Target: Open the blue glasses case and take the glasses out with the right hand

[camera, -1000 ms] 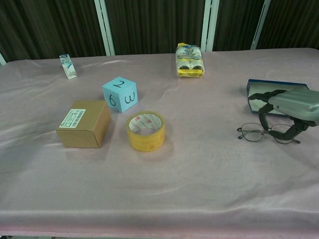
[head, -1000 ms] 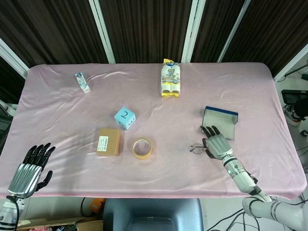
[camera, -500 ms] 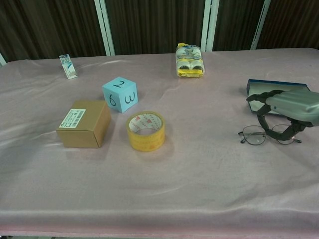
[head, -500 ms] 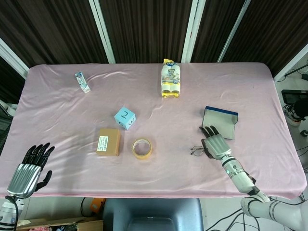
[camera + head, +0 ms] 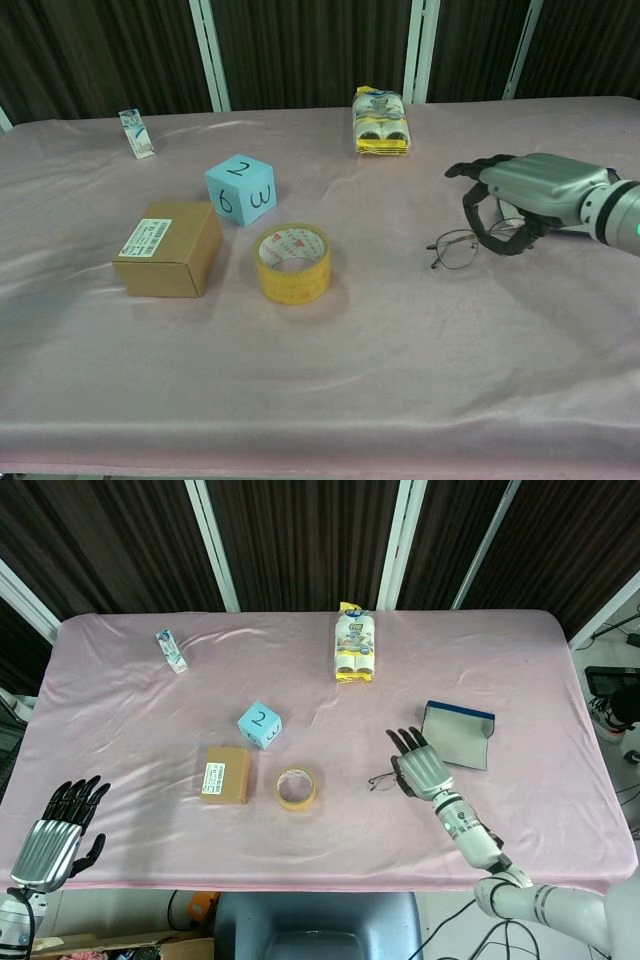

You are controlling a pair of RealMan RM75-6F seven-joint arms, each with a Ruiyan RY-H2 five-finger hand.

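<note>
The blue glasses case (image 5: 458,735) lies open on the pink tablecloth at the right, its grey inside showing. In the chest view my right hand hides it. My right hand (image 5: 420,765) (image 5: 520,195) is left of the case, fingers curled down over the thin wire-framed glasses (image 5: 380,779) (image 5: 462,246). It pinches the frame at its right side, and the left lens sticks out toward the tape. My left hand (image 5: 60,830) hovers at the table's front left corner with fingers spread, holding nothing.
A roll of yellow tape (image 5: 296,788) (image 5: 292,262) lies just left of the glasses, beside a brown cardboard box (image 5: 226,774). Behind them are a light blue numbered cube (image 5: 259,724), a yellow snack pack (image 5: 355,645) and a small packet (image 5: 171,650).
My right hand has moved left, away from the case, taking the glasses with it toward the tape roll. The left hand has barely shifted.
</note>
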